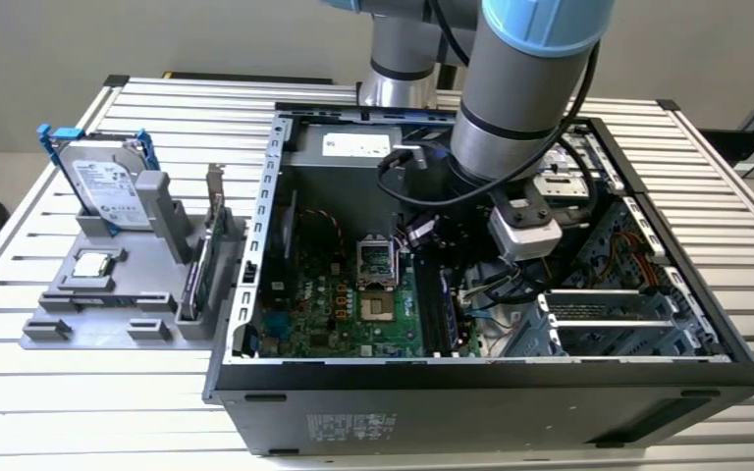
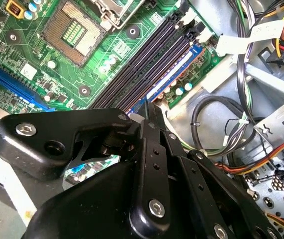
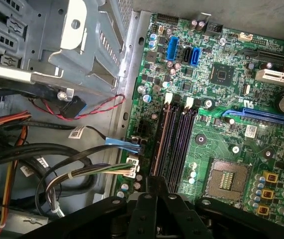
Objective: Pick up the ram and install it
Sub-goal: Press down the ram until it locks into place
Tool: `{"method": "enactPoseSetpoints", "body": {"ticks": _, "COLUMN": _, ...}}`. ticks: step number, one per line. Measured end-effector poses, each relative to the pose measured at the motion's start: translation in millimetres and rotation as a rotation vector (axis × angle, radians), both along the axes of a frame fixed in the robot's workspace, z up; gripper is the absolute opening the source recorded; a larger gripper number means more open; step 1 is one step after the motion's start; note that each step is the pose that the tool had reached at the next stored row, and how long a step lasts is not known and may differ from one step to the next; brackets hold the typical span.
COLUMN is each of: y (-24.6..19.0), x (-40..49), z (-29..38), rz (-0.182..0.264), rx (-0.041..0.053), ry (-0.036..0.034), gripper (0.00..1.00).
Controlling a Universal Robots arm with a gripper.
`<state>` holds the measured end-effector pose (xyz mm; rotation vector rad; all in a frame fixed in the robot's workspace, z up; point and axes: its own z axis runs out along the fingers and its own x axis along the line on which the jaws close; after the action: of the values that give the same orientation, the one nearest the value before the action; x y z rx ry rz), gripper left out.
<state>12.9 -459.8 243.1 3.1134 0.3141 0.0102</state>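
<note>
Starting with the exterior view, the arm is seen reaching down into the open computer case [image 1: 482, 392], with the gripper [image 1: 451, 290] placed low over the memory slots [image 1: 432, 306] on the motherboard [image 1: 338, 309]. A grey holder [image 1: 89, 324] with a hard drive [image 1: 105, 191] is seen outside the case, on the exterior view's left. In the second wrist view, the gripper [image 2: 150, 110] is shown just above the end of the dark memory slots [image 2: 146, 67], beside the processor socket [image 2: 74, 31]. In the first wrist view, the gripper [image 3: 156, 183] is found over the same slots [image 3: 174, 139], with cables [image 3: 72, 169] beside them. Whether the gripper is together or clamped on the ram cannot be told, but the ram is seen in the outer slot.
</note>
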Motion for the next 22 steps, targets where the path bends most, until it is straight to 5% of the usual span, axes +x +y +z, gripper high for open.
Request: {"method": "enactPoseSetpoints", "body": {"ticks": 22, "y": 1.4, "x": 0.0, "z": 0.0, "rz": 0.342, "rx": 0.0000, "ry": -0.0009, "gripper": 0.00}}
